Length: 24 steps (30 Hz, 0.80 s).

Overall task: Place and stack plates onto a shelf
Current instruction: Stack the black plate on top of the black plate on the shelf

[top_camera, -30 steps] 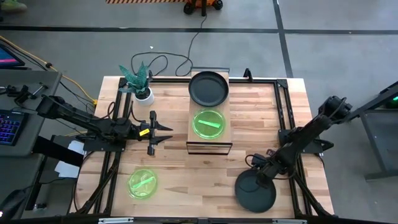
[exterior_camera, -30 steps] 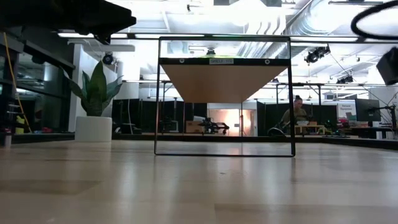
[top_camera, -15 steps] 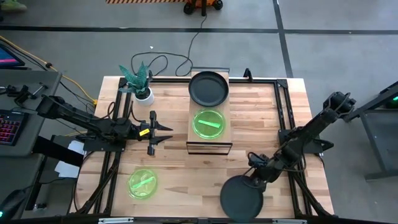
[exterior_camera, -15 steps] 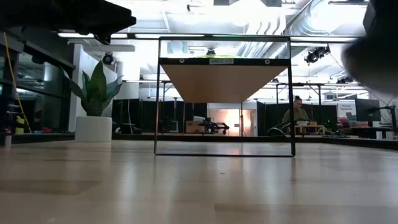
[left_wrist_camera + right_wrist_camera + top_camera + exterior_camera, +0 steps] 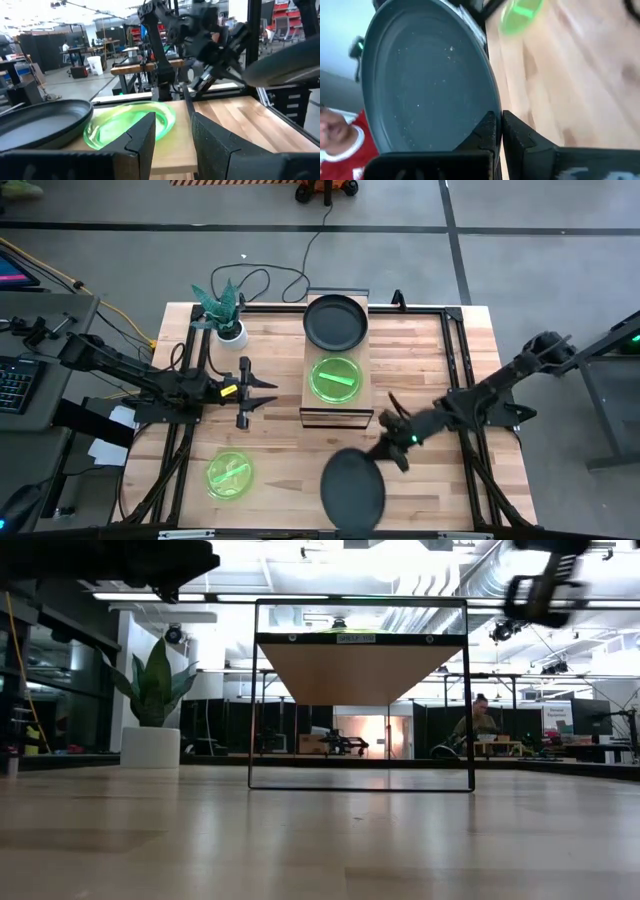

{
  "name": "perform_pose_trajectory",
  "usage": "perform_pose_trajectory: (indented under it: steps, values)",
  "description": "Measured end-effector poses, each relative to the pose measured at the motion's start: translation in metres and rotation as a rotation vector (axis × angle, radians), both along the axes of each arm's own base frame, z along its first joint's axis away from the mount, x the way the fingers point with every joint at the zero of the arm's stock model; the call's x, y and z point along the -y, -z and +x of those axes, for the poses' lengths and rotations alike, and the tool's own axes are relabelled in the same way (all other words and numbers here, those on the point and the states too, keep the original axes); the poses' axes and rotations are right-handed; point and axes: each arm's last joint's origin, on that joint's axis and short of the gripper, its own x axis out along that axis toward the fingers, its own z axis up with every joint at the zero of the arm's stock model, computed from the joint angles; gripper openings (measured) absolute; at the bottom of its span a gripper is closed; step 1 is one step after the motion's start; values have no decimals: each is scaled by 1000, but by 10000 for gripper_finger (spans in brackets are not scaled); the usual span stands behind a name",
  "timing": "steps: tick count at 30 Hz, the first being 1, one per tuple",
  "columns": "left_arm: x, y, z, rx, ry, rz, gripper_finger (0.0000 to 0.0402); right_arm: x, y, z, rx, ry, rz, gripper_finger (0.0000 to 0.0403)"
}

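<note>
Right gripper, lower centre-right of the high view, is clamped on the rim of a dark grey plate. That plate is lifted off the table, bottom centre of the frame, just below the shelf. In the right wrist view the fingers pinch the plate's edge, nearly closed on it, plate face filling the upper left.

Shelf sits centre-top of the high view and carries two plates: a second dark grey plate at the far end, a green plate at the near end, side by side, not stacked. Another green plate lies on the table, lower left of the high view.

Left gripper is parked left of the shelf, mid-left of frame, jaws spread, holding nothing. Left wrist view confirms the gap between its fingers.

Potted plant stands at the upper left corner of the table.
</note>
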Motion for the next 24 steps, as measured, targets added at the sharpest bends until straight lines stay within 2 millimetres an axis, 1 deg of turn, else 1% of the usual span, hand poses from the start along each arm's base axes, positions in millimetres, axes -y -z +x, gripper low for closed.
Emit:
perform_pose_trajectory:
  steps: [2, 5, 8, 11, 14, 17, 20, 24]
  values:
    - [0, -1, 0, 7, -1, 16, 115, 15, -5, 7, 24, 20, -10, 0]
    - [0, -1, 0, 7, -1, 24, 115, 39, -23, 19, 61, 51, -60, 0]
    - [0, 0, 0, 1, -1, 25, 115, 60, -53, 30, 91, 63, -143, 0]
    - [0, -1, -1, 4, -1, 23, 115, 78, -89, 36, 89, 79, -276, 0]
    - [0, -3, -3, 14, 11, 6, 115, 101, -123, 33, 48, 204, -427, 0]
    - [2, -7, -7, 34, 26, -2, 115, 130, -145, 28, -13, 412, -519, 0]
    - [4, -11, -13, 54, 46, -7, 115, 162, -155, 22, -55, 612, -526, 0]
    - [5, -17, -20, 97, 67, -5, 115, 205, -152, 16, -110, 812, -497, 0]
